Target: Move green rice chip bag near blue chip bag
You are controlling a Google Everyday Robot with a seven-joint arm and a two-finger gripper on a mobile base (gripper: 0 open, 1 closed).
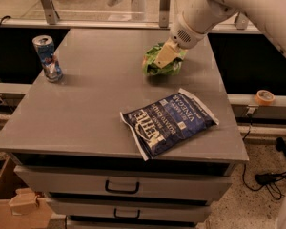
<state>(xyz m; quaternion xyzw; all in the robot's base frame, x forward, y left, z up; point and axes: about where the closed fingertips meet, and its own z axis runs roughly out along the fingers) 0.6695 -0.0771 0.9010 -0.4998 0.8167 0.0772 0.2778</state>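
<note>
Fingers (165,55) of the gripper (161,62), toward 1 o'clock on the bench (86,109), are clamped on the green rice chip bag (153,68); the blue chip bag (169,124) lies near at 6 o'clock, its long axis running 8 to 2.

One green rice chip bag (151,67), one blue chip bag (169,124), one can (47,57), one gripper (163,58) clamping the green one.

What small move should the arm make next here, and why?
Probably bring the bag a little nearer the front edge before lowering it. The claw grips the green rice chip bag over the far half of the table, and a bare strip of tabletop separates it from the blue chip bag lying flat near the front.
</note>
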